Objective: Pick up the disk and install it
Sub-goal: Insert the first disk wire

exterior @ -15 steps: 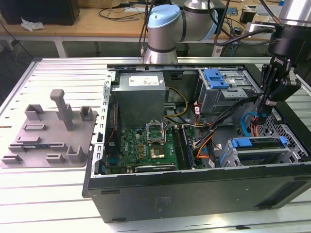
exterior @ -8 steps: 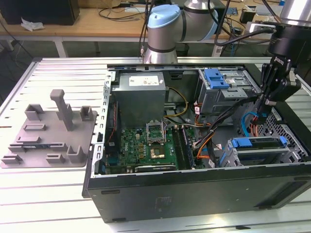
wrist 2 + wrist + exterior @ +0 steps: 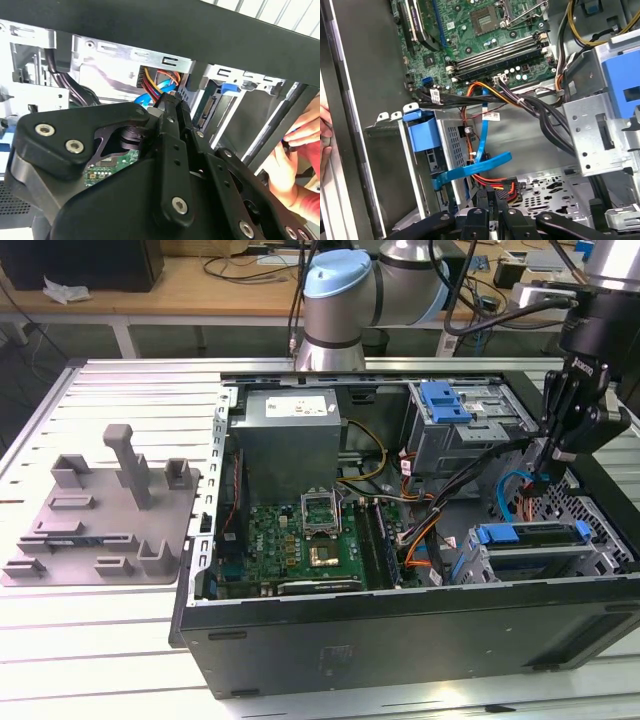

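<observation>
Slatted metal counter carries a grey plastic fixture plate with posts at left, then an open black computer case. The silver disk in its blue carrier frame sits in the case's near-right drive cage. The black fingers are closed on a cable above it.

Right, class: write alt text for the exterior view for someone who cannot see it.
A black robot gripper reaches into an open computer case, beside the drive cages at the exterior view's right. A grey fixture plate with posts lies on the table at the view's left.
</observation>
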{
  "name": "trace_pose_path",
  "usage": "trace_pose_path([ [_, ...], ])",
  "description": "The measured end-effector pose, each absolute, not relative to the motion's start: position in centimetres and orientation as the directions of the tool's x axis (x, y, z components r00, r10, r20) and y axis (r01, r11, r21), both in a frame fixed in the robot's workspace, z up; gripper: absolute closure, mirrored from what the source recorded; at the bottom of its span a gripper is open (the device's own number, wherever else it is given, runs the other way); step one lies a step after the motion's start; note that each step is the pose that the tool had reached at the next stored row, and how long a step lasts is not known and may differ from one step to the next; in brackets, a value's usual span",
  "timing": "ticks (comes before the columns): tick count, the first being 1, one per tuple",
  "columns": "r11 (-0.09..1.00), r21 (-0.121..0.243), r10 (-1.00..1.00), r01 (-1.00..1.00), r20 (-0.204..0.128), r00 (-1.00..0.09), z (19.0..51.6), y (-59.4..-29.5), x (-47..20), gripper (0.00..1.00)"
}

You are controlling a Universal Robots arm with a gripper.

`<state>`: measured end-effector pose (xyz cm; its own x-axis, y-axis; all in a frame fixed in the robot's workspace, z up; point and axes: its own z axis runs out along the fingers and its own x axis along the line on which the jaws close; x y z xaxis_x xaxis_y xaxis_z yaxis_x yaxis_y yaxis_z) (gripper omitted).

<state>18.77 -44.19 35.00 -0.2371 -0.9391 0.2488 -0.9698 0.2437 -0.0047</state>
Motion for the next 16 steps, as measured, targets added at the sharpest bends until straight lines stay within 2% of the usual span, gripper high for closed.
trace_pose_path([
  [16,0.202,-0.007,-0.955,-0.979,0.221,-0.199,35.1,-46.3,18.2,0.83],
])
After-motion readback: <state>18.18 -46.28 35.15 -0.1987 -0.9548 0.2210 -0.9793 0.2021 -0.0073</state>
